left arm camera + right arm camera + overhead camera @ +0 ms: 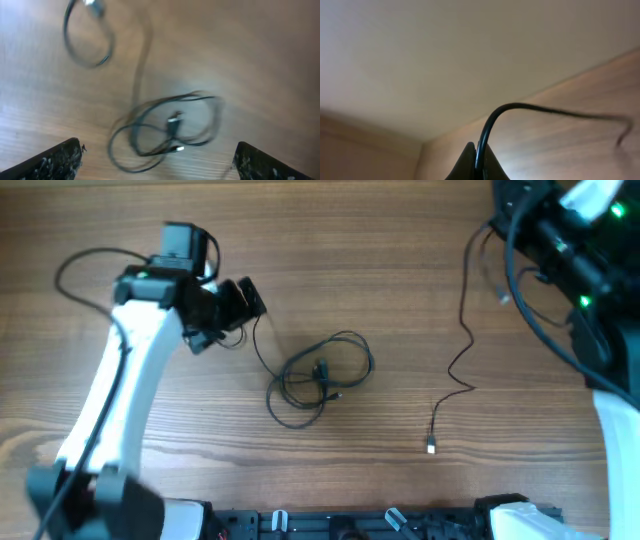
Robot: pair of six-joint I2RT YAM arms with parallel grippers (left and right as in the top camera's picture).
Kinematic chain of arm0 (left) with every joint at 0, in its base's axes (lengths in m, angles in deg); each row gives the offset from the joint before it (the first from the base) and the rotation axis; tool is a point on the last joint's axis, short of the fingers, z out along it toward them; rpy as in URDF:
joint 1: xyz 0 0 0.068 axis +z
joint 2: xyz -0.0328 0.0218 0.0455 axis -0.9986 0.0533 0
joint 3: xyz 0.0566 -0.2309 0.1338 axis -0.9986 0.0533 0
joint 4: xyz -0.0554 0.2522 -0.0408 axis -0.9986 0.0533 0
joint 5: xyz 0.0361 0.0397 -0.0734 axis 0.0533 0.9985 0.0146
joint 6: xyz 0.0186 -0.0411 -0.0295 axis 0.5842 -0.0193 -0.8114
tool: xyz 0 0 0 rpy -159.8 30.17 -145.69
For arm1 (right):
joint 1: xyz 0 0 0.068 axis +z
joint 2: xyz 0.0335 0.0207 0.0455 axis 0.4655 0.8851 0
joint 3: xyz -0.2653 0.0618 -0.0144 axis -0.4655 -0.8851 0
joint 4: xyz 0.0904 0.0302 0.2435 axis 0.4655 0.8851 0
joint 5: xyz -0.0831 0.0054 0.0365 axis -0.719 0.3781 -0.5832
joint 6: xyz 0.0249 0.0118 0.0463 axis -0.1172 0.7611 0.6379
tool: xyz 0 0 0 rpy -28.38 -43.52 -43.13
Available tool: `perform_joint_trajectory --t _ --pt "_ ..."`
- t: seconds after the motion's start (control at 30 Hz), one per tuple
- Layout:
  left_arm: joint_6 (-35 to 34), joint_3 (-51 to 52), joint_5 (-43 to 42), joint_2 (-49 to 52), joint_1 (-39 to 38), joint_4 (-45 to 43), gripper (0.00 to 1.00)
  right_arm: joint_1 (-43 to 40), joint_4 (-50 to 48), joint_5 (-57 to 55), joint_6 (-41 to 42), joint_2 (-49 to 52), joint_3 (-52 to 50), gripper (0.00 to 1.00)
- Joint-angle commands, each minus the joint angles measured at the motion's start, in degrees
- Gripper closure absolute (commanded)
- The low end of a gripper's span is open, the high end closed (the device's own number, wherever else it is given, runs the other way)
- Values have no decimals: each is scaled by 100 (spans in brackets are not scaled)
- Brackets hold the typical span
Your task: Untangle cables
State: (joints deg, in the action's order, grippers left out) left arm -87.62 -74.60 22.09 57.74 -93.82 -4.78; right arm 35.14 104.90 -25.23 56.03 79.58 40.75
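With one cable (462,350) hanging apart at the right, its far end pinched in the closed right fingers (462,169), the wide-open, empty left fingers (55,161) hang just left of the tangle (320,375) mid-counter (380,260), probably needing to move right to the held cable next.

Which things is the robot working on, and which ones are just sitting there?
For the job:
- tangled cable bundle
- loose cable, pinched in the shut right gripper
- left gripper, open, near the bundle

Just there:
- wooden table
- thick black cable on the left arm
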Motion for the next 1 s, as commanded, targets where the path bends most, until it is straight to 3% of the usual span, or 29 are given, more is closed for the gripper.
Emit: perform_joint_trajectory --t 0.0,0.33,0.63,0.77,0.97 --pt "363 -256 -310 -964 24 -181 0 11 -33 892 444 236 -11 96" --pt "367 -256 -2168 -1537 -511 -651 0 15 -144 1869 2756 643 -11 96" --pt "363 -256 -1757 -1191 -2046 -1561 0 15 -706 2201 3676 658 -11 96" --pt "363 -256 -1228 -927 -2527 -1910 0 15 -737 2485 4199 658 -11 96" --pt "365 -256 -1174 -533 -2994 -2686 0 15 -960 2909 4843 658 -11 96"
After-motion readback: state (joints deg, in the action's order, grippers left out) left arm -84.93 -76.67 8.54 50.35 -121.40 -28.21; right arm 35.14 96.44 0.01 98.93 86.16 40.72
